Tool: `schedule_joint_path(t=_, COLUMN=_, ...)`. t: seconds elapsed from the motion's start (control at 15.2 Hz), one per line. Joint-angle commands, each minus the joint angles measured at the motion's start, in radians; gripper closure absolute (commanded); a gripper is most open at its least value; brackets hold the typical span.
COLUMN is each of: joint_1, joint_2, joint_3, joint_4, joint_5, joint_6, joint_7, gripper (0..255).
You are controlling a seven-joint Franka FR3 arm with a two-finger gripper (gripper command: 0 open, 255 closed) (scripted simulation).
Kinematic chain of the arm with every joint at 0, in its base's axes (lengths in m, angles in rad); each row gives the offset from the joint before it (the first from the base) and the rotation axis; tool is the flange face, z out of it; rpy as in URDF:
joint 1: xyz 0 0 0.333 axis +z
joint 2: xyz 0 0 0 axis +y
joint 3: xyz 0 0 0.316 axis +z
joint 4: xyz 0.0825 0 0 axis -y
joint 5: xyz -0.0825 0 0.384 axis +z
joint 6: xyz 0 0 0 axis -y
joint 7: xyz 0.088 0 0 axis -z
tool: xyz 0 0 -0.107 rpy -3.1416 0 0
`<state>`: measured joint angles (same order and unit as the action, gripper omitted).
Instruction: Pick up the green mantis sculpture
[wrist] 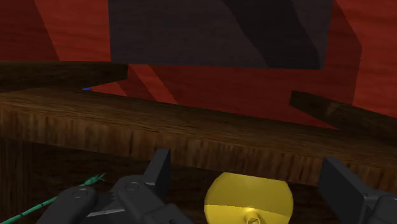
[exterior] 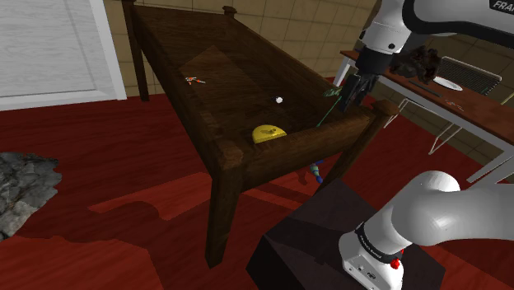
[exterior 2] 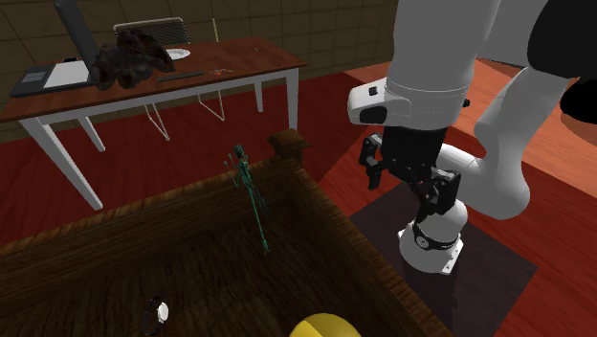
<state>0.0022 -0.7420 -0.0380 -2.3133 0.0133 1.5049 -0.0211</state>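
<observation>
Mantis sculpture, green and stick-thin, stands tilted just inside the raised rim of the dark wooden table, near a corner post. In the second exterior view we see the gripper at its three o'clock, apart from it, fingers spread and clasping nothing. In the shoulder view, a yellow domed object lies at the mantis's eight o'clock.

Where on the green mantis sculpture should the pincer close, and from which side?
Probably the thin midsection of the green mantis sculpture, from above. It is long and slender, so closing across its narrow width suits the open pincer. It sits close to the wooden table's raised wall and corner post, which block the outer side.
</observation>
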Motion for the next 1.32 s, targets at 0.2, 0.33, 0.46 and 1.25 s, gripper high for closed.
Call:
schedule_joint_path(t=0.2, joint_1=0.019, joint_2=-0.005, joint_3=-0.087, joint_4=-0.005, joint_5=-0.074, joint_6=0.001, joint_7=-0.198, gripper=0)
schedule_joint_path(t=0.33, joint_1=0.033, joint_2=0.004, joint_3=-0.146, joint_4=0.002, joint_5=-0.123, joint_6=0.007, joint_7=-0.33, gripper=0)
schedule_joint_path(t=0.46, joint_1=0.05, joint_2=0.022, joint_3=-0.206, joint_4=0.018, joint_5=-0.169, joint_6=0.017, joint_7=-0.461, gripper=0)
schedule_joint_path(t=1.25, joint_1=0.213, joint_2=0.31, joint_3=-0.564, joint_4=0.262, joint_5=-0.297, joint_6=0.145, joint_7=-1.252, gripper=0)
